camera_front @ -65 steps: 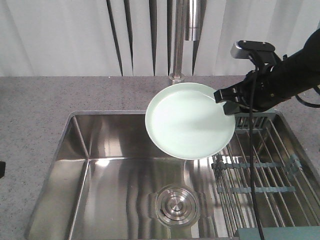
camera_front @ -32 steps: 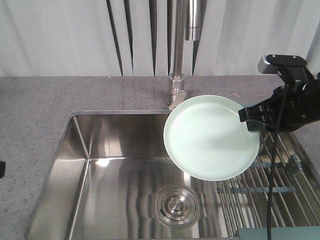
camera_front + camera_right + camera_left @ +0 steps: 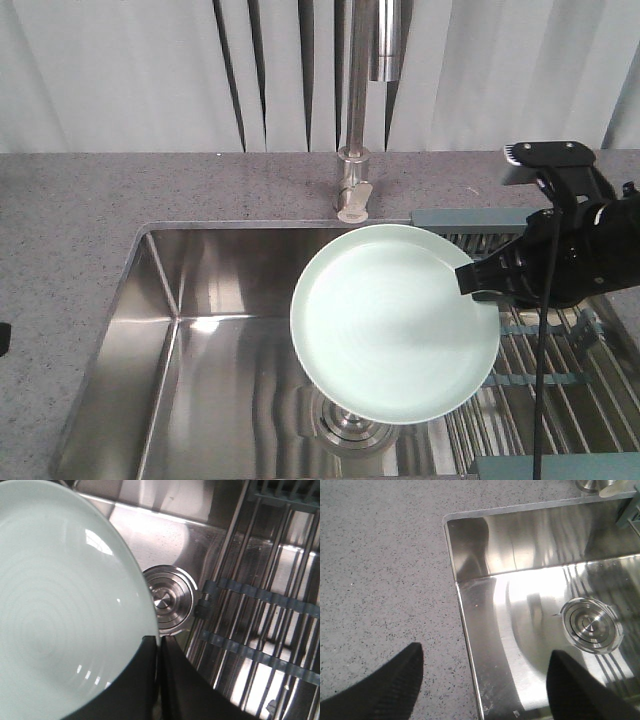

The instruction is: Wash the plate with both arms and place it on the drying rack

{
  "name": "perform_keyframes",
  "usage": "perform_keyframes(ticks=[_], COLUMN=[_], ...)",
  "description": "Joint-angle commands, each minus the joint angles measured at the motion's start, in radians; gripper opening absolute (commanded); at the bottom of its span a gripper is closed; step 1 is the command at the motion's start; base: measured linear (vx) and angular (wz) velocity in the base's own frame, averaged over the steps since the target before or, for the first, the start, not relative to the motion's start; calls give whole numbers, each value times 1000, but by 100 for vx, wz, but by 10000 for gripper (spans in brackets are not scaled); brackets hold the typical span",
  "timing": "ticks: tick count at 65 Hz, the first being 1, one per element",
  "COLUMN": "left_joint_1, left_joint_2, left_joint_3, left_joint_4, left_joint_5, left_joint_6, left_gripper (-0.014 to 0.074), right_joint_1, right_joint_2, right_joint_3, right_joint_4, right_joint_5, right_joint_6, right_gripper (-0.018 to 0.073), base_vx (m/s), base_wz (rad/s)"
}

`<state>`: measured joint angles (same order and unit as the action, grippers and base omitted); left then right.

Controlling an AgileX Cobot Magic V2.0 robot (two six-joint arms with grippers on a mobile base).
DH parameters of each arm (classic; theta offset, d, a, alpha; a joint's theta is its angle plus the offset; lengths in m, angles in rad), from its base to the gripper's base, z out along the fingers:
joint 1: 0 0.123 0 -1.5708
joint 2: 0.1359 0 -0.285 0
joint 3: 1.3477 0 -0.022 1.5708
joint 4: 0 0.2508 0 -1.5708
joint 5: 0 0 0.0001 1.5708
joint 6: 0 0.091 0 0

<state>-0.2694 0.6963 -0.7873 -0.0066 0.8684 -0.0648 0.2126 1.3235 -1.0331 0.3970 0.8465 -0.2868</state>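
The pale mint-green plate (image 3: 390,325) hangs nearly level over the sink, above the drain. My right gripper (image 3: 478,281) is shut on the plate's right rim, with the black arm reaching in from the right over the drying rack (image 3: 545,345). In the right wrist view the plate (image 3: 60,605) fills the left side, and the right gripper (image 3: 159,641) pinches its edge between closed black fingers. My left gripper (image 3: 485,651) stands open with nothing between its fingers, over the sink's left rim (image 3: 465,625) and the speckled counter (image 3: 380,570).
The steel faucet (image 3: 357,110) rises behind the sink (image 3: 200,340), its base on the grey counter. The drain (image 3: 169,600) lies beside the rack wires (image 3: 260,595). A grey-teal block (image 3: 555,466) sits at the rack's near end.
The right arm has carried the plate right, then toward me and back left, so it now hangs nearer and more level over the drain. The rack's far end has come into view.
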Motion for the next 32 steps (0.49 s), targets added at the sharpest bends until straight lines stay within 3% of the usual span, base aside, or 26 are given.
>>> perform_keyframes(ticks=[1,17,32], left_joint_1=[-3,-3,-3], left_joint_2=[-4,-4,-4], left_joint_3=[-24,-24,-24], left_joint_4=[-2,-2,-2], left_joint_5=[-59,-59,-59], left_joint_6=[-13,-13,-13], left_gripper=[485,485,485], right_joint_1=[49,148,184], right_joint_2=[-30,-19,83], right_joint_3=[-27,-45,-179], right_joint_4=[16,22,25], right_joint_5=[-36,-85,-70], right_joint_6=[19,54,54], right_gripper=[-1,-1,-1], base_vx=[0,0,0], base_wz=[0,0,0])
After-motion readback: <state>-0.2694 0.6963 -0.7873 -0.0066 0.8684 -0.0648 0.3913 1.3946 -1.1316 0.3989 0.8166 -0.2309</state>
